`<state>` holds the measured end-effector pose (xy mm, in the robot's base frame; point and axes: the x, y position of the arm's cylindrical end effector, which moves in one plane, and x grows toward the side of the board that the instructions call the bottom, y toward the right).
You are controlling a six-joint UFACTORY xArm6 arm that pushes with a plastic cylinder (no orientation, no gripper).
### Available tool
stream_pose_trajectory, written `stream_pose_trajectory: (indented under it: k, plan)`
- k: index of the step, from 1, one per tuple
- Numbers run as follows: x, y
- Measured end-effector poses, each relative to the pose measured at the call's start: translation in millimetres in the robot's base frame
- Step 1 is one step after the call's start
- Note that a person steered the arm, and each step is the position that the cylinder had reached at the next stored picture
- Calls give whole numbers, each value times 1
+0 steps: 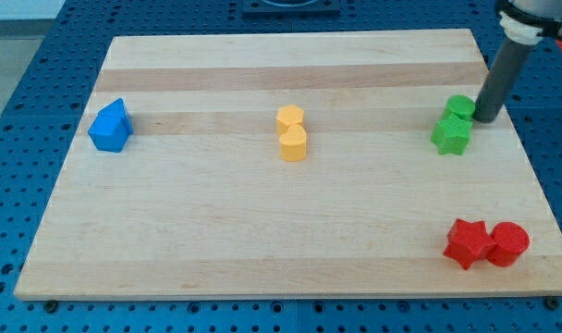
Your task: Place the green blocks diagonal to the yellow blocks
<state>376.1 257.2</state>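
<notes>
Two green blocks sit together at the view's right: a green star and a second green block just above it, touching. Two yellow blocks stand touching in the middle of the board: a yellow hexagon-like block above a yellow rounded block. My tip is at the right side of the upper green block, touching or nearly touching it. The rod slants up to the view's top right.
Two blue blocks sit pressed together at the left. A red star and a red cylinder sit touching at the bottom right. The wooden board lies on a blue perforated table.
</notes>
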Motion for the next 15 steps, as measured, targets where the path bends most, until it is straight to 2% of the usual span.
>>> stream_pose_trajectory:
  k: [1,2,5,6,8,9,10,11,12,14,15]
  plan:
    - [-36,-3]
    - [-35,-23]
    - [54,-29]
    - [58,-24]
    - [39,63]
    - [44,88]
    - [57,88]
    - [89,88]
    - [100,68]
    - [99,-15]
    - [98,-12]
